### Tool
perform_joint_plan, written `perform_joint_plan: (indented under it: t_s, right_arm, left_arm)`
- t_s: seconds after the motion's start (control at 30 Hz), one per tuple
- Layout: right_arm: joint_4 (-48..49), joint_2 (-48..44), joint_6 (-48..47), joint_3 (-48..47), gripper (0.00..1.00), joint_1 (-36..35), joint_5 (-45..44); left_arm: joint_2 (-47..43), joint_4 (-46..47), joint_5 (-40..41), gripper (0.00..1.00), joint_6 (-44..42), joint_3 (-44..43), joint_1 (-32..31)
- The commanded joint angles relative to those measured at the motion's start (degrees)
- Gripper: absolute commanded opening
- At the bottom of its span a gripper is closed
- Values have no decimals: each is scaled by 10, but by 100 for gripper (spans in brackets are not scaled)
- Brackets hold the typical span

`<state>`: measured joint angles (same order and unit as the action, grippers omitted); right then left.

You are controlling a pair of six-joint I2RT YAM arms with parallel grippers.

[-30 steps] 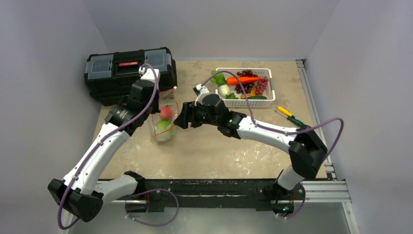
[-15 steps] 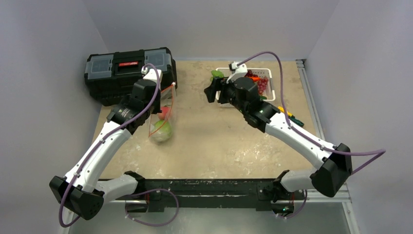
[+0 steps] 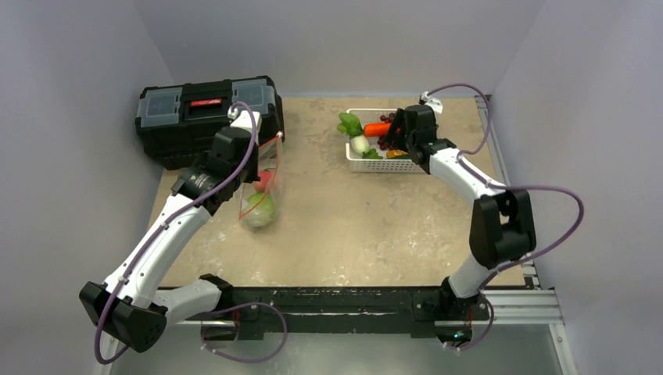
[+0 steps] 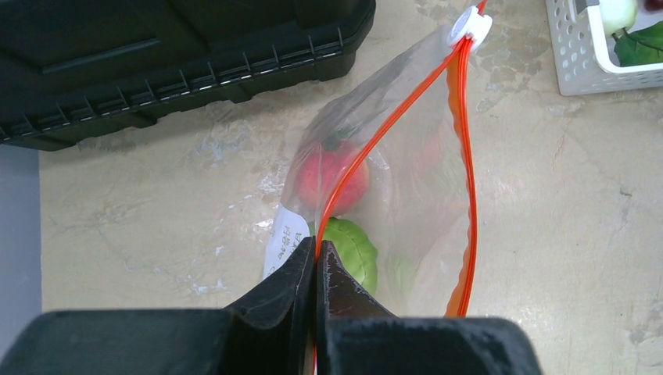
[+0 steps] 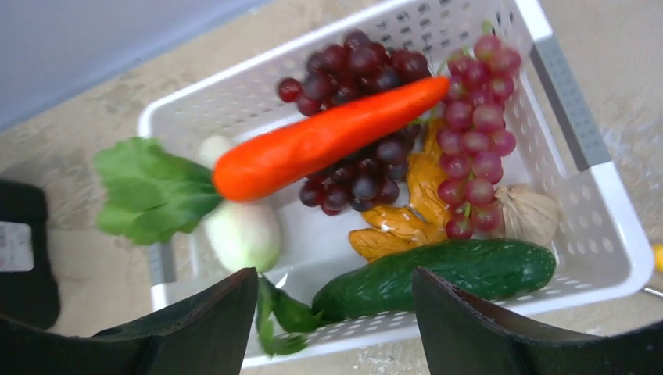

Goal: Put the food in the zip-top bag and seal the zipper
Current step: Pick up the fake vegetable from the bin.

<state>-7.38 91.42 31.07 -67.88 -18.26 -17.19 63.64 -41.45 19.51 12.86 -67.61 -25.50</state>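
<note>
On my screens I log:
- Carrot [image 5: 328, 144]: orange.
- Grapes [image 5: 352, 70]: dark purple.
- Second bunch [image 5: 477, 141]: pink-red.
- Cucumber [image 5: 438, 273]: dark green.
- Leaf [image 5: 152, 191]: bright green.
- Bulb [image 5: 244, 234]: white, tinged green.
- Garlic [image 5: 532, 215]: beige.
- Basket [image 5: 594, 180]: white, slotted.
- Bag [image 4: 406, 156]: clear.
- Zipper [image 4: 467, 156]: orange-red.
- Slider [image 4: 467, 27]: white.
- Label [image 4: 281, 242]: white, dark print.
- Red piece [image 4: 332, 180] and green piece [image 4: 352, 254]: inside the bag.
- Toolbox [image 3: 207, 117]: black, with grey lid panels and a red badge.
- Table [image 3: 352, 234]: mottled tan.
- Cables [image 3: 456, 85]: purple.
</note>
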Motion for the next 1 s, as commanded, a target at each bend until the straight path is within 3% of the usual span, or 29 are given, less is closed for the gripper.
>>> perform_joint_plan:
  t_s: [0.0, 0.2, 0.5, 0.7, 0.97]
  right_arm:
    - [-29, 72, 92, -73, 70, 44, 82]
    - [47, 151, 205, -114, 66, 62, 167]
    - [138, 216, 380, -117, 61, 61, 148]
    - [152, 255, 439, -129, 60, 61, 159]
    - [189, 230, 465, -82, 30, 61, 170]
  left_arm:
    - [-9, 7, -12, 0, -3, -20, 4]
    - [-12, 12, -21, 0, -3, -19, 4]
    - [-10, 12, -27, 0, -2, -20, 5]
    - [-7, 13, -37, 0, 0, -20, 8]
    - [-7, 12, -37, 0, 1, -21, 10]
